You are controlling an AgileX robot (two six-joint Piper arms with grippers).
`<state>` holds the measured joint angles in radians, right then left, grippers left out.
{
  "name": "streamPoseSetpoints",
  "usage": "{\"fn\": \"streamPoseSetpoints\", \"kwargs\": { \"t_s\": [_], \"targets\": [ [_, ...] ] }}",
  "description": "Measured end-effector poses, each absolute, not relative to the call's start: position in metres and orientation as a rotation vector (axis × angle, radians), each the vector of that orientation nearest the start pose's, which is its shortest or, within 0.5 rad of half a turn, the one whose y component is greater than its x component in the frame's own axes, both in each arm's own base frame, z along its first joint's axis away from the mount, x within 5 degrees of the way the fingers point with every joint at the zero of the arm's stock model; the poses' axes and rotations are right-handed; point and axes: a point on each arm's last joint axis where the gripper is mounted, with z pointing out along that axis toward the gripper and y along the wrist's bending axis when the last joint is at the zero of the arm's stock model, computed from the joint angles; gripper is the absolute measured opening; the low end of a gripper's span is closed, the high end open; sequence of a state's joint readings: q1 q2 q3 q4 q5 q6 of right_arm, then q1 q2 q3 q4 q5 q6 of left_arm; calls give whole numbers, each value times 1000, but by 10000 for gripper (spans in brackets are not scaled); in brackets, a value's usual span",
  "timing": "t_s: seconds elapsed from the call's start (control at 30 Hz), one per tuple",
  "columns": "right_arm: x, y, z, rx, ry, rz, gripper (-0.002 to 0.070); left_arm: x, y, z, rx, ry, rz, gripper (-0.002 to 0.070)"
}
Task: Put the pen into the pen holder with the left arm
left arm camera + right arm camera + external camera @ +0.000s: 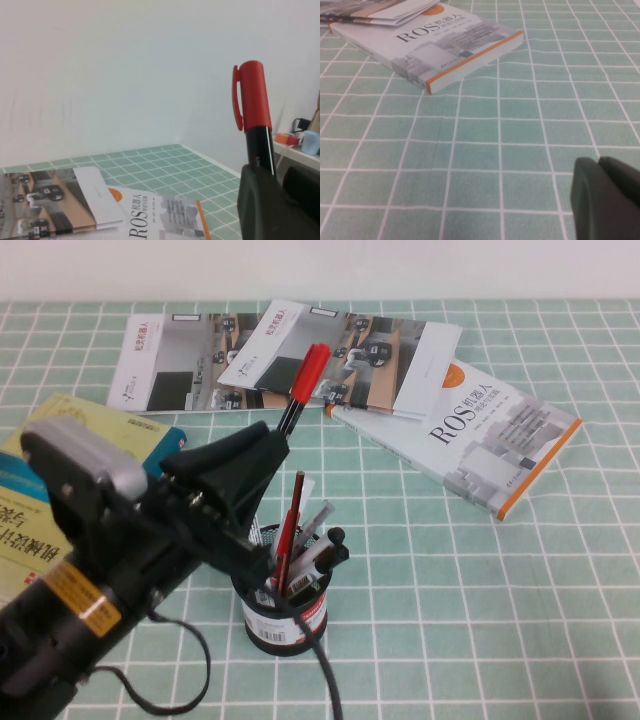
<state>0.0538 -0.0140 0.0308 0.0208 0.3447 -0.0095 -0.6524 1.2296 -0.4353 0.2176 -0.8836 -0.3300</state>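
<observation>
Presently: one pen (303, 386) pinched in the left gripper (262, 445) above one pen holder (284, 610). Right gripper (607, 197) low over the desk (520, 125), fingers pressed together. Three books, two brochures.

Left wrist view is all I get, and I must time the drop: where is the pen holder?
Observer: The pen holder stands on the tablecloth, below the left gripper, which grips the pen by its black barrel.
Operator: Is the holder empty?
Observer: No, several pens and a red pencil stand in it.
Operator: And the right gripper?
Observer: The right gripper sits low over the tablecloth, apart from the ROS book.
</observation>
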Motion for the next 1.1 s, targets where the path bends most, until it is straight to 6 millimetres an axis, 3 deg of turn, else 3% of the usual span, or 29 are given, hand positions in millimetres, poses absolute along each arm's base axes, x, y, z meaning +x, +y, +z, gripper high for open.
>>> {"fn": "streamPoseSetpoints", "kwargs": {
  "t_s": [0.2, 0.47, 0.63, 0.87, 1.1],
  "targets": [
    [53, 4, 172, -45, 1845, 51, -20, 170, -149, 253, 422, 1326, -861, 46],
    [53, 4, 172, -45, 1845, 51, -20, 181, -154, 221, 378, 1455, -880, 46],
    [53, 4, 172, -45, 1845, 51, -20, 184, -156, 213, 378, 1489, -873, 46],
    [53, 4, 172, -45, 1845, 51, -20, 185, -154, 215, 376, 1473, -837, 46],
    [53, 4, 172, -45, 1845, 51, -20, 189, -123, 240, 229, 1429, -659, 46]
  ]
}}
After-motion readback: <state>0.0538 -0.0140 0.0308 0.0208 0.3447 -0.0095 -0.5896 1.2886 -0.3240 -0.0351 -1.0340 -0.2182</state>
